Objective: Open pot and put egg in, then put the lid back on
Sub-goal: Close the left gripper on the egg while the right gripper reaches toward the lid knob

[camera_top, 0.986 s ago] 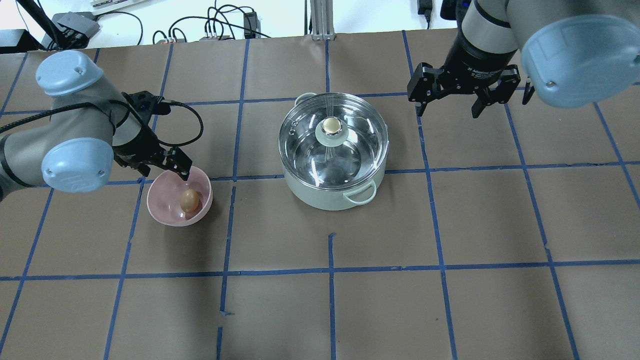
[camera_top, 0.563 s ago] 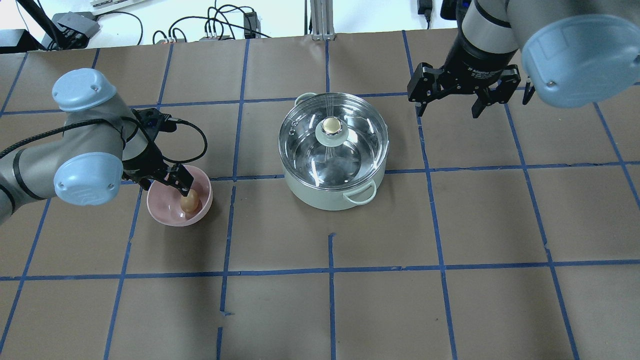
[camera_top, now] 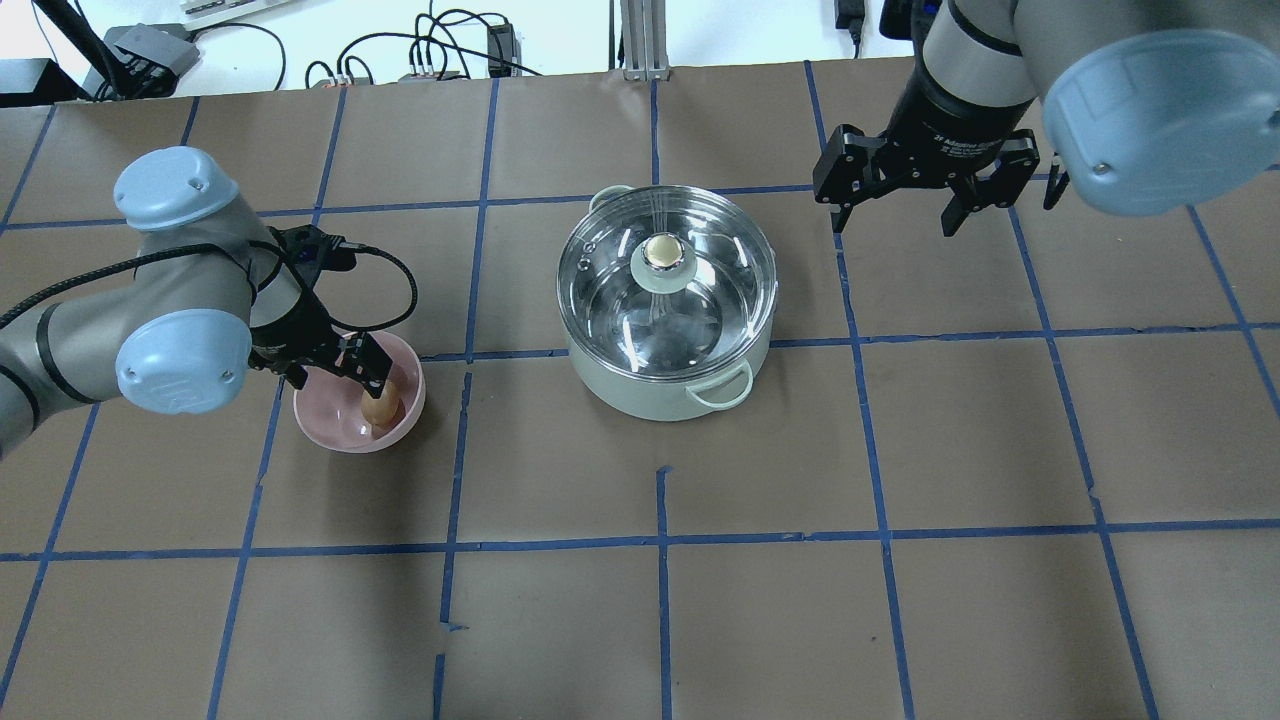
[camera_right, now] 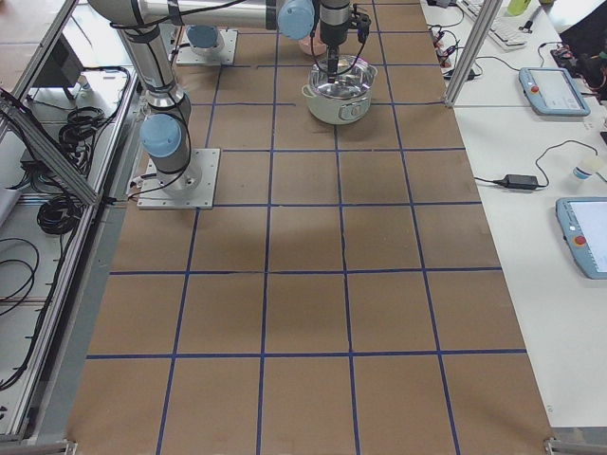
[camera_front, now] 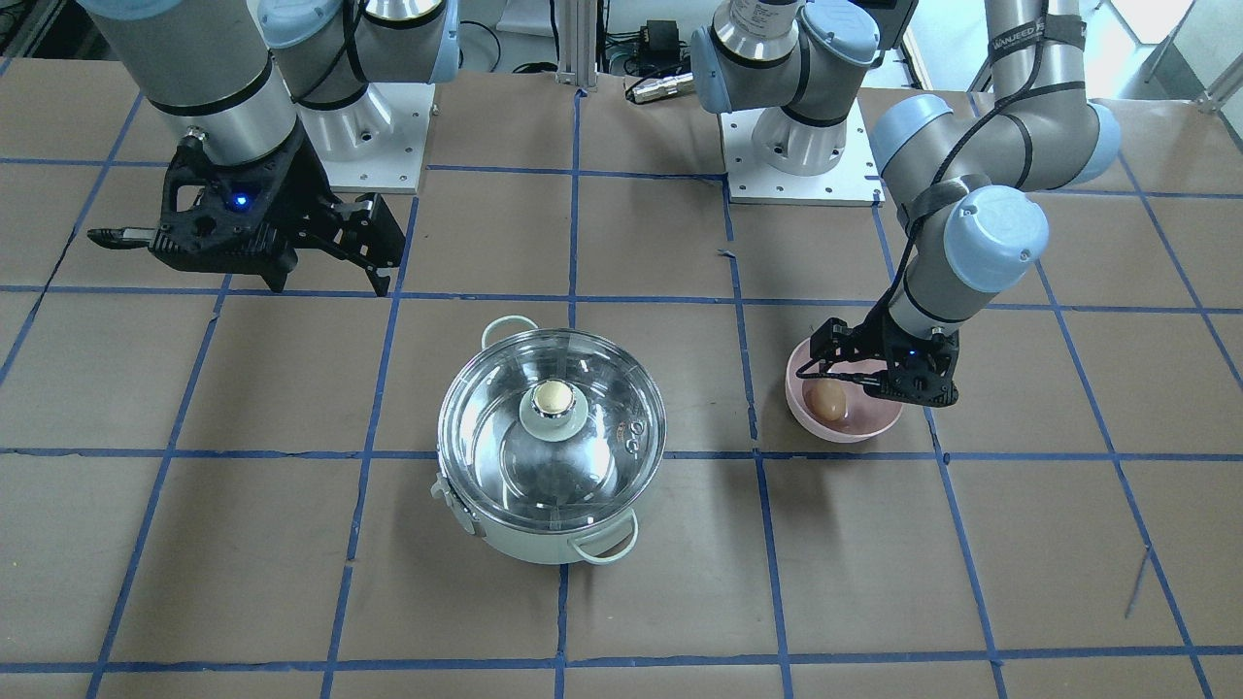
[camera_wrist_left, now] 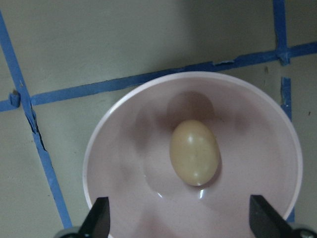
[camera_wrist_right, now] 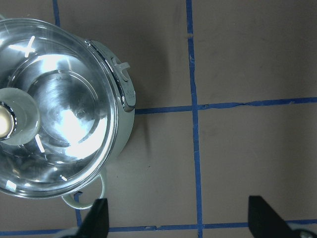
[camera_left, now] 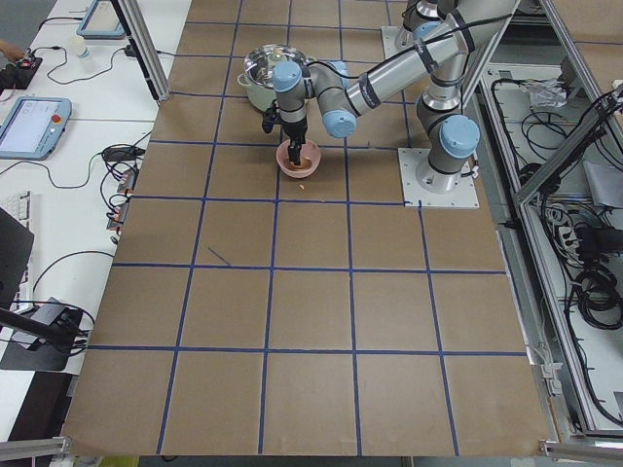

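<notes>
Egg [camera_top: 381, 405] x1 in bowl [camera_top: 335, 426], pot [camera_top: 640, 397] x1, lid [camera_top: 705, 250] x1 on

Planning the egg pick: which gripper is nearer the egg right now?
Left. The left gripper is low over the bowl holding the egg, fingers open. The right gripper hangs open off past the pot, on its other side from the egg.

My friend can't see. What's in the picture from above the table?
The left gripper is open right over a brown egg in a pink bowl. In the middle stands a green pot with its glass lid on, and the right gripper hangs open off to its right.
</notes>
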Robot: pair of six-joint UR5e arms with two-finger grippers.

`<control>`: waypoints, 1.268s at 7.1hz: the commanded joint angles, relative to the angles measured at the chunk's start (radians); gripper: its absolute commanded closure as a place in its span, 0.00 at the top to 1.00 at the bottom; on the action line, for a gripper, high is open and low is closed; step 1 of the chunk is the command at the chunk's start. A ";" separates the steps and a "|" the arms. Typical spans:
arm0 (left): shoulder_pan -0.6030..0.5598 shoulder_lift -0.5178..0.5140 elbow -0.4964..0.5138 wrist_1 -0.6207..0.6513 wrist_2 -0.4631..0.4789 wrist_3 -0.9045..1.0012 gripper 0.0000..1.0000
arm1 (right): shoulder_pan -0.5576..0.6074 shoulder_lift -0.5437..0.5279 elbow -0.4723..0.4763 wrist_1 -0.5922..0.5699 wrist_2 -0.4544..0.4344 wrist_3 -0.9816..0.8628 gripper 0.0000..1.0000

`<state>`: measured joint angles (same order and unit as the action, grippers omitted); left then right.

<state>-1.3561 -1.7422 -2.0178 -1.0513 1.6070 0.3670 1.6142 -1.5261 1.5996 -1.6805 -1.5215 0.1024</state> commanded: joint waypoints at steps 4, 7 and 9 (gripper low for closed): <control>-0.033 -0.046 0.001 0.022 -0.032 -0.302 0.98 | -0.004 -0.002 0.022 0.002 -0.002 -0.001 1.00; -0.034 -0.048 -0.001 0.031 -0.030 -0.332 0.96 | 0.000 0.000 0.020 -0.007 0.000 0.008 1.00; -0.034 -0.059 -0.001 0.039 -0.030 -0.392 0.96 | 0.025 0.016 0.011 -0.098 0.007 0.025 1.00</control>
<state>-1.3905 -1.7933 -2.0185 -1.0185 1.5769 -0.0014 1.6241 -1.5229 1.6163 -1.7141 -1.5188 0.1189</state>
